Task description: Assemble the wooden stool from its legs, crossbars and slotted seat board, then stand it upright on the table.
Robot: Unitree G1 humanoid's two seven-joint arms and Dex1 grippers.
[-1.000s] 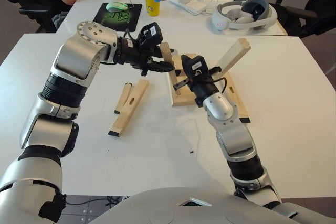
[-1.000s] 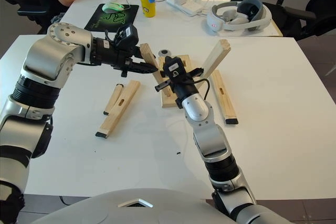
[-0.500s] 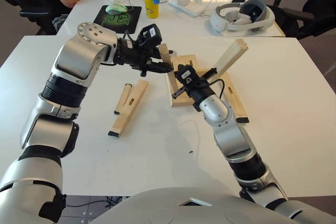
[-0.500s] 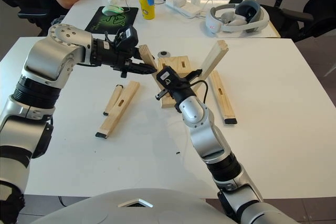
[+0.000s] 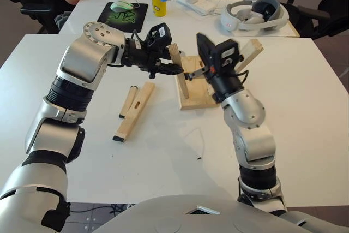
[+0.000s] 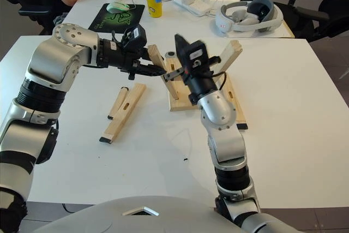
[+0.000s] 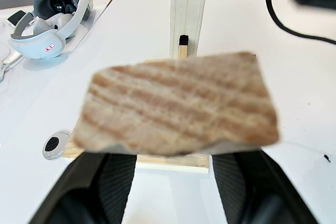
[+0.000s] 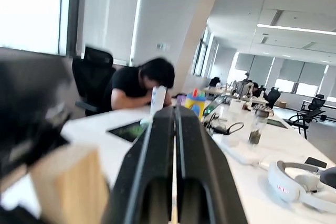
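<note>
Loose parts: Nearest on the tabletop [image 5: 163, 156] a slotted leg [image 5: 134, 111] lay flat, with a short crossbar [image 5: 128, 101] just beside it. Both were well apart from either set of jaws.
Seat board: Beyond them the slotted seat board [image 5: 197, 94] lay flat. From where I stood, the stool looked a long way from finished.
Held leg: Another leg [image 5: 181, 80] stood tilted, its lower end at the board's left edge.
Left jaws: They were pinching that leg near its top, reaching in from the robot's left.
Right jaws: These were pressed together with nothing between them. The tips were raised higher than the left jaws, pointing up and away from that leg.
Handling: The pieces looked like light, stiff, smooth-sawn wood, unlikely to bend or bruise. I would take a leg across its flat faces, up from the end that goes into the slot. The board seemed likely to skate on the tabletop unless it was steadied.
Second leg: A tilted leg [image 5: 248, 55] rose from the board's right side.
Beyond: A VR headset lay on the neighbouring desk.
</note>
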